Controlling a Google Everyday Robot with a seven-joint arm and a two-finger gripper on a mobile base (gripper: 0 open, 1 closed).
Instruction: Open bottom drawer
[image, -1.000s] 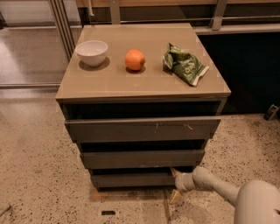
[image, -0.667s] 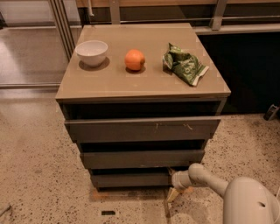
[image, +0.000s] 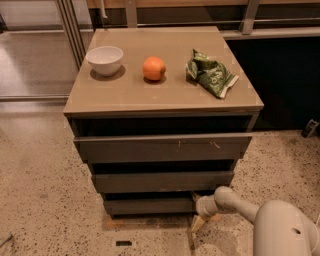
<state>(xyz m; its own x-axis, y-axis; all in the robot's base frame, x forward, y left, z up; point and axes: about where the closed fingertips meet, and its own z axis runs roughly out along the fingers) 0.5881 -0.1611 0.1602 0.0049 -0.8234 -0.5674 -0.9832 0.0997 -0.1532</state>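
Observation:
The bottom drawer (image: 147, 205) is the lowest, narrowest dark grey front of the tan-topped cabinet (image: 165, 97), close to the floor. It sits set back under the middle front (image: 162, 181), with a dark gap above it. My gripper (image: 199, 206) is at the drawer's right end, at the height of its front, on a white arm (image: 237, 204) that reaches in from the lower right. The contact between gripper and drawer is hidden in shadow.
On the cabinet top stand a white bowl (image: 105, 60), an orange (image: 153, 68) and a green crumpled snack bag (image: 210, 74). The top drawer front (image: 162, 148) sticks out furthest. There is speckled floor all around, a dark wall panel to the right and a metal frame to the left.
My gripper has moved a little to the left, closer to the right end of the bottom drawer, and the arm has come further into view. The drawers have not visibly moved.

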